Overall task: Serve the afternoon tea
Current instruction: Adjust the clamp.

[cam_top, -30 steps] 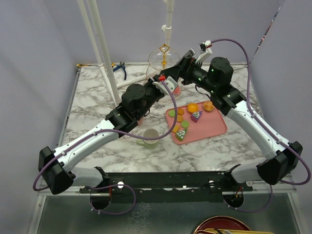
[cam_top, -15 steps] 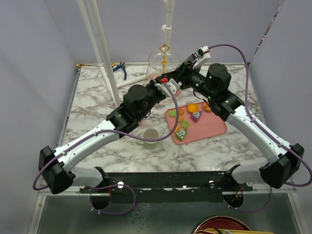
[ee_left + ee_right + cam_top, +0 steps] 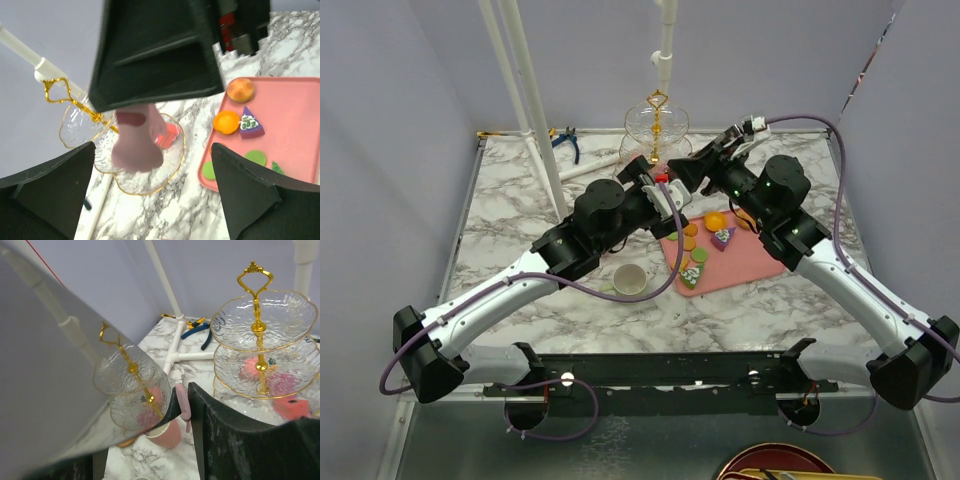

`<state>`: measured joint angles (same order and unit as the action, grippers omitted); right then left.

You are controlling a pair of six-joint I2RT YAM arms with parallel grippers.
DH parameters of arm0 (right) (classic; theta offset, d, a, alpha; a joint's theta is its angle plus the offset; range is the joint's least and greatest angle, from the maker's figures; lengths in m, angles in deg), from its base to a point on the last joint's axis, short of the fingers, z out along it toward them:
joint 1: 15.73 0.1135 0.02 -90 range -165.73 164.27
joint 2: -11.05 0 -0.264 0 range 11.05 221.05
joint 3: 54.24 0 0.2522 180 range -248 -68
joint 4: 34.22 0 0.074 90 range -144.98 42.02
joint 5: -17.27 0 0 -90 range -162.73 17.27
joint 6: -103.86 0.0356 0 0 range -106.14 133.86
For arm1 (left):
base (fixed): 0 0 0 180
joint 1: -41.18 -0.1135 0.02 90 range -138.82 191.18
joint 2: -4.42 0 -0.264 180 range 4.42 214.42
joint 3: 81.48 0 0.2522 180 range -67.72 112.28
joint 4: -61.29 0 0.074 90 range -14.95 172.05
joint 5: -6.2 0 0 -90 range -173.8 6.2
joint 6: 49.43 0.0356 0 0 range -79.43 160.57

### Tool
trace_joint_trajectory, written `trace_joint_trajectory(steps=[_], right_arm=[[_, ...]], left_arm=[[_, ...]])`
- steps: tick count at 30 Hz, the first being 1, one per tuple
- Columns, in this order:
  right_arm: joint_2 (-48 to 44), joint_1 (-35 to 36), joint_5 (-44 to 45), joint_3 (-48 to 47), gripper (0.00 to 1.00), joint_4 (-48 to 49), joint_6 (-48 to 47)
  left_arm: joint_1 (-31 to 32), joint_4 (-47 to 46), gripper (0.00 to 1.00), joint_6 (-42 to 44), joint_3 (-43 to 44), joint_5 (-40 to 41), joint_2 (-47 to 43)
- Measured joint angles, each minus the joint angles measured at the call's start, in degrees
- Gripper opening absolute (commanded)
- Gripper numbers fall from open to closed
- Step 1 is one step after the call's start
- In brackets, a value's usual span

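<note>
- right gripper (image 3: 182,397): jaws clamped on a small pink piece (image 3: 166,434). Can't tell what it is, and the pink cup stands on the worktop beyond.
- left gripper (image 3: 152,146): jaws wide apart and holding nothing. The right gripper's pink piece shows between the fingers, clear of both.
- glass stand (image 3: 285,315): just beyond the right jaws.
- pink tray (image 3: 295,130) with cakes (image 3: 248,122): right of the left jaws.

Pale lilac walls (image 3: 400,150) are closing in a white-and-grey marble-patterned worktop (image 3: 510,215) on three sides. A white plastic pipe frame (image 3: 534,110) is standing near its far-left corner, blue-handled pliers (image 3: 566,141) are lying at the far edge, and soft, even light is falling throughout.
</note>
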<state>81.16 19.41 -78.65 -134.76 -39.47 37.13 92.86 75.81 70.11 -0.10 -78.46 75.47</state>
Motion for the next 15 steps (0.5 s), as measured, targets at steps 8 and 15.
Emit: trace_joint_trajectory(steps=[8, 15], right_arm=[[-7.4, 0.0, 3.7, 9.7, 0.64, 2.9, -6.5], [-11.0, 0.0, 10.1, 19.3, 0.65, 3.8, -9.3]], left_arm=[[0.0, 5.9, 0.99, -7.0, 0.0, 0.3, -4.4], [-1.1, 10.4, 0.99, -13.4, 0.3, 2.3, -5.6]])
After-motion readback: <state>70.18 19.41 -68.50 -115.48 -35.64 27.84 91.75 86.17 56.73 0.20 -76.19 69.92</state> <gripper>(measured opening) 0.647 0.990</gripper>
